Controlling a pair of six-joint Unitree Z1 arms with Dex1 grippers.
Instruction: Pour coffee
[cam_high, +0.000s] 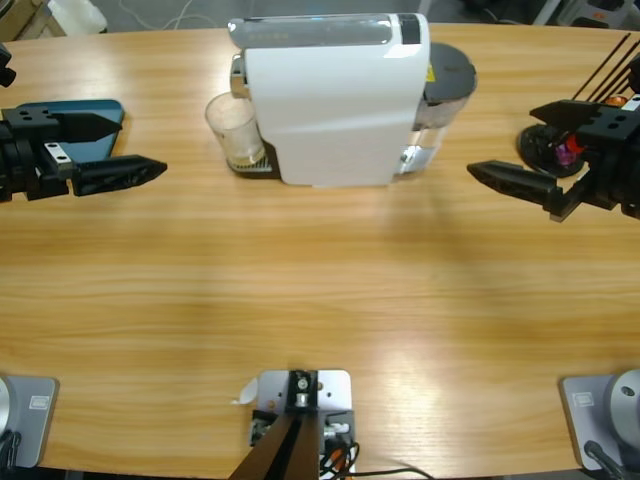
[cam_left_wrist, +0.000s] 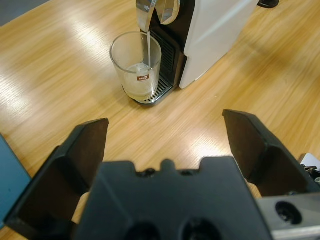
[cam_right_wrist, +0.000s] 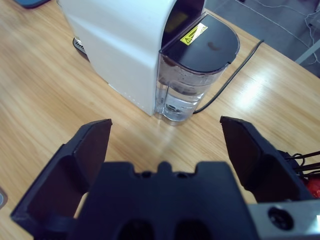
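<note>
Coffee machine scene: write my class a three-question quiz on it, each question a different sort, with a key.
1. True or false: the glass stands on the drip tray under the spout.
2. Which gripper faces the water tank? A) left gripper B) right gripper
3. Fill in: both grippers' jaws are ____.

Key: 1 true; a thin stream falls into the coffee. 2 B. 3 open, holding nothing.
</note>
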